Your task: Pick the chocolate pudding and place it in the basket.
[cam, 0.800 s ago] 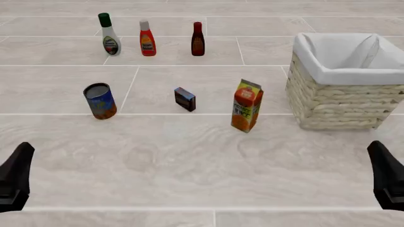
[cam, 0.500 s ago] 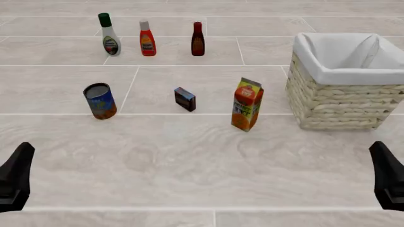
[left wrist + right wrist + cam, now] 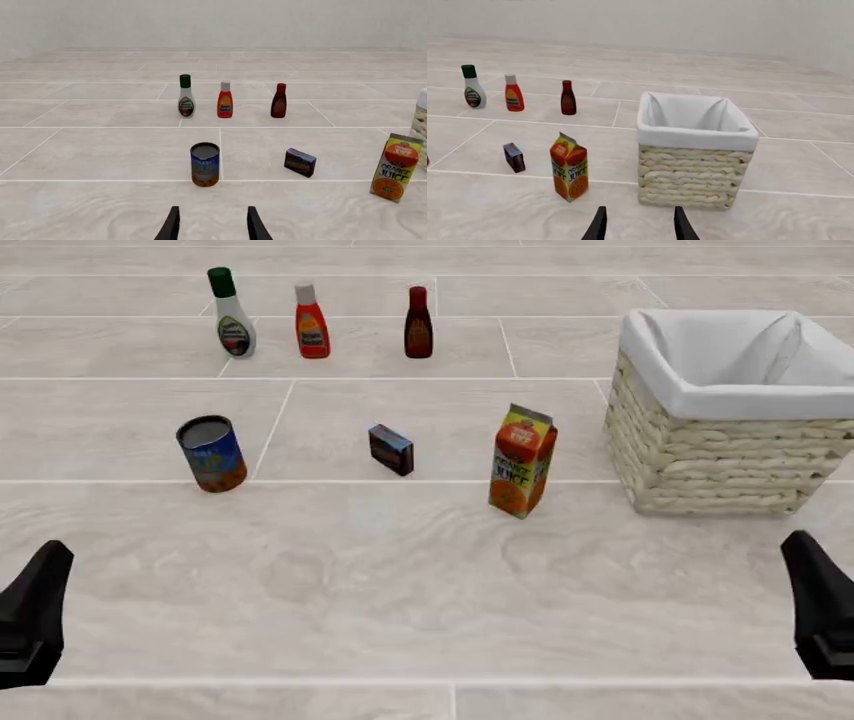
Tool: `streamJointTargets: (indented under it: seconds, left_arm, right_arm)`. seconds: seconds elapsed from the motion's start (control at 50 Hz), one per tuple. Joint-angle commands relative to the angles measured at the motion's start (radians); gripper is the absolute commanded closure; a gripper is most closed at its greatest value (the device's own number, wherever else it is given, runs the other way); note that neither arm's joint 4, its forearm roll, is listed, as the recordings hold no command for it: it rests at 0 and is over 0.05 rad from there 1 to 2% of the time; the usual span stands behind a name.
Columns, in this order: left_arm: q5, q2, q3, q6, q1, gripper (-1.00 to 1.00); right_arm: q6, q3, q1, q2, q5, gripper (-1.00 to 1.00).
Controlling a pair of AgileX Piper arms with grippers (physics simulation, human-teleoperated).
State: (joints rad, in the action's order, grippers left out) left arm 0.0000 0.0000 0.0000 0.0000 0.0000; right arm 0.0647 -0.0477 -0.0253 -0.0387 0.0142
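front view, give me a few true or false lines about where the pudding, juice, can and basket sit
1. The chocolate pudding stands between the can and the orange juice carton. True.
2. The pudding is already in the basket. False: it is on the table, left of the basket.
3. The left gripper is open. True.
4. The right gripper holds the juice carton. False: it is open, holding nothing.
5. Three bottles stand behind the pudding. True.
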Motion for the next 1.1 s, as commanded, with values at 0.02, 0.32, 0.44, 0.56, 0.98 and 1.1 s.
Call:
streamJointTargets:
  seconds: [0.02,0.32,0.44,0.56,0.98,1.1]
  left_arm:
    - [0.000,0.000,0.000,0.000,0.000,-1.00]
    - [0.000,0.000,0.000,0.000,0.000,-1.00]
    - [0.000,0.000,0.000,0.000,0.000,-1.00]
    - [0.000,0.000,0.000,0.000,0.000,-1.00]
    - [0.000,0.000,0.000,0.000,0.000,-1.00]
    - [0.000,0.000,0.000,0.000,0.000,-1.00]
  right_arm:
    - [-0.008,-0.040,-0.015,-0.009,0.027,-1.00]
    - [-0.032,-0.095,-0.042,-0.057,0.017,-1.00]
    - [-0.026,-0.107,-0.058,-0.075,0.013,-1.00]
    - [-0.027,-0.123,-0.061,-0.118,-0.006,-1.00]
    - [-0.021,-0.206,-0.124,-0.305,-0.077,-1.00]
    - [-0.046,-0.242,-0.164,-0.352,-0.090,-1.00]
